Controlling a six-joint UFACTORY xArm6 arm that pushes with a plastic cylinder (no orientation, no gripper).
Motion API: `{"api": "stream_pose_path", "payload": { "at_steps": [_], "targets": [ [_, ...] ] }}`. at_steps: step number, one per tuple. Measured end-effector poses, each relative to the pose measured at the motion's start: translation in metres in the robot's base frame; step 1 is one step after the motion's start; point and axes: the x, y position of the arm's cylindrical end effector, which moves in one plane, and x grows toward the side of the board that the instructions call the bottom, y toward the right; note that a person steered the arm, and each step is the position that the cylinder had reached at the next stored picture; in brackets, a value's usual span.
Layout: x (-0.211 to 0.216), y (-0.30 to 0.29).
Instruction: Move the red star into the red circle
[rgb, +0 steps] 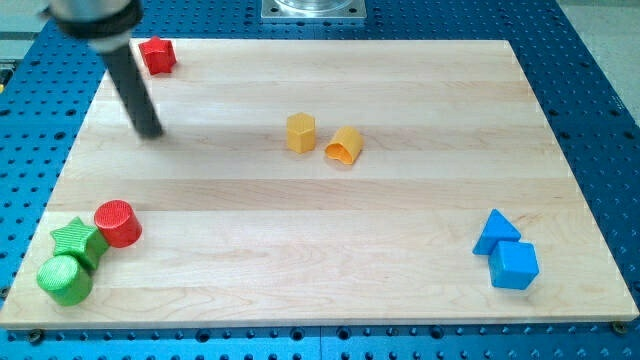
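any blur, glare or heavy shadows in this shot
Camera view: lighting is even and soft, with no harsh glare on the wooden board. The rod is motion-blurred near the view's top left, my tip smeared, below and left of the red star. The red circle and the other blocks are sharp, casting only faint, short shadows.
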Motion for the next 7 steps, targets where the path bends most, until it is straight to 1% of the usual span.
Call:
{"api": "stream_pose_path", "payload": {
  "at_steps": [1, 2, 3, 4, 5, 6, 7],
  "targets": [
    [-0.100, 0.029],
    [-0.144, 0.013],
    [-0.101, -0.045],
    [-0.013, -0.044],
    [-0.046, -0.052],
    [-0.080, -0.020],
    [-0.021, 0.015]
  ]
}}
